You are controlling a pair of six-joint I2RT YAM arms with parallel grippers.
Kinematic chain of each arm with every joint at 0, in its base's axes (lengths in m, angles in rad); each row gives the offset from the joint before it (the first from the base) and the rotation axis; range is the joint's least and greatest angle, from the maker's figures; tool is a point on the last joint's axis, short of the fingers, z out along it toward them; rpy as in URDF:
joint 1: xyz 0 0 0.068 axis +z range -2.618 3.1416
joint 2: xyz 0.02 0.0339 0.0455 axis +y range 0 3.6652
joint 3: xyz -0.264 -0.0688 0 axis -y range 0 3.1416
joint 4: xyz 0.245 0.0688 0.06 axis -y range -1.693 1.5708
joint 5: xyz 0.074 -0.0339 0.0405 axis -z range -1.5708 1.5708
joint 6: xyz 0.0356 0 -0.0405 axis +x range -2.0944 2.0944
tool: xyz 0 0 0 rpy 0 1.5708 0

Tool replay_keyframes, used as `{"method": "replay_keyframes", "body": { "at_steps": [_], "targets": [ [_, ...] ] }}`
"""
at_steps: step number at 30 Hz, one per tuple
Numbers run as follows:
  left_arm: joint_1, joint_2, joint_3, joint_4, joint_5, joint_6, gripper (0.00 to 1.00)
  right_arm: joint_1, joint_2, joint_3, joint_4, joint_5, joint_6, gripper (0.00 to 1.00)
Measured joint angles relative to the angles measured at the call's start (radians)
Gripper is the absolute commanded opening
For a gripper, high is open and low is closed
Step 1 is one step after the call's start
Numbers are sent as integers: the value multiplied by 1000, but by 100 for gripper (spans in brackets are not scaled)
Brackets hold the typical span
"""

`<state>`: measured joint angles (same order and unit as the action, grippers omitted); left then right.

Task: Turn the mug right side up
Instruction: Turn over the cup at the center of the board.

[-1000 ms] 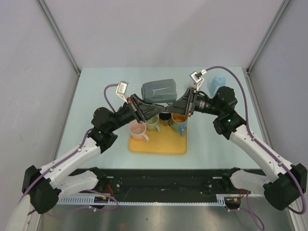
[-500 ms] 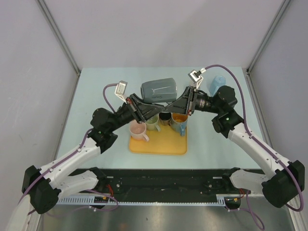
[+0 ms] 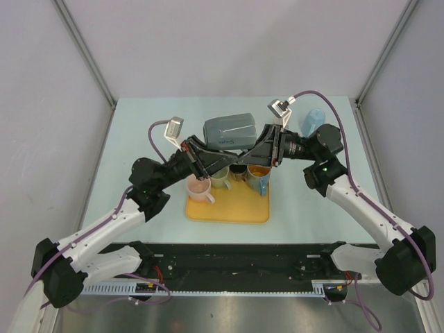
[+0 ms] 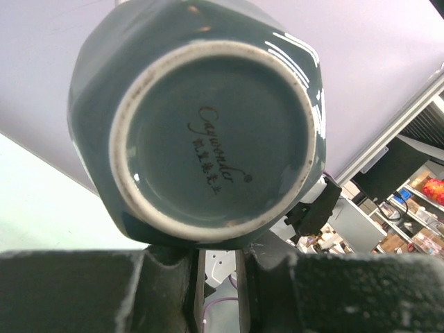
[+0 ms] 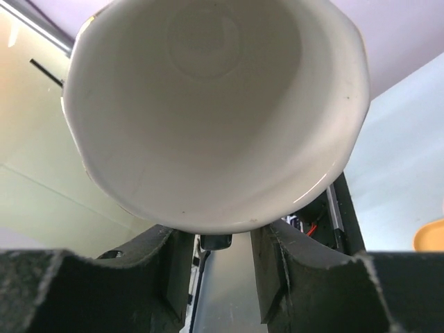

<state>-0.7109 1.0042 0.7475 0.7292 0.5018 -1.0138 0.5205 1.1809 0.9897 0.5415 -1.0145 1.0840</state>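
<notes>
A grey-blue mug (image 3: pixel 227 130) hangs on its side in the air above the orange tray (image 3: pixel 229 208). In the left wrist view its base (image 4: pixel 215 139) faces the camera. In the right wrist view its white inside (image 5: pixel 215 104) does. My left gripper (image 3: pixel 208 158) reaches up under its base end, jaws narrowly apart and pressed to its underside (image 4: pixel 215 253). My right gripper (image 3: pixel 258 151) reaches under its rim end, jaws partly open below the lower rim (image 5: pixel 211 236). The handle is hidden.
On the tray stand a pink mug (image 3: pixel 199 188), a green mug (image 3: pixel 220 179), a dark mug (image 3: pixel 238 171) and a blue mug with an orange inside (image 3: pixel 258 177). A light-blue cup (image 3: pixel 313 121) stands at the back right of the table.
The mug and both grippers have hardly moved. The right wrist has risen a little. The left hold looks unchanged, but the right jaws have opened a little.
</notes>
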Motion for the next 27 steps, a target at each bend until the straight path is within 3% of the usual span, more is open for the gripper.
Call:
{"method": "replay_keyframes", "body": {
  "at_steps": [6,16,25,27],
  "targets": [
    [-6,0,0,22,15,-6,0,0,15,0,80,-48,54,41],
    [-6,0,0,33,16,-4,0,6,31,0,130,-79,96,20],
    [-16,5,0,53,6,3,0,11,31,0,143,-73,117,8],
    [-16,5,0,56,6,4,0,14,31,0,143,-71,117,10]
  ]
}}
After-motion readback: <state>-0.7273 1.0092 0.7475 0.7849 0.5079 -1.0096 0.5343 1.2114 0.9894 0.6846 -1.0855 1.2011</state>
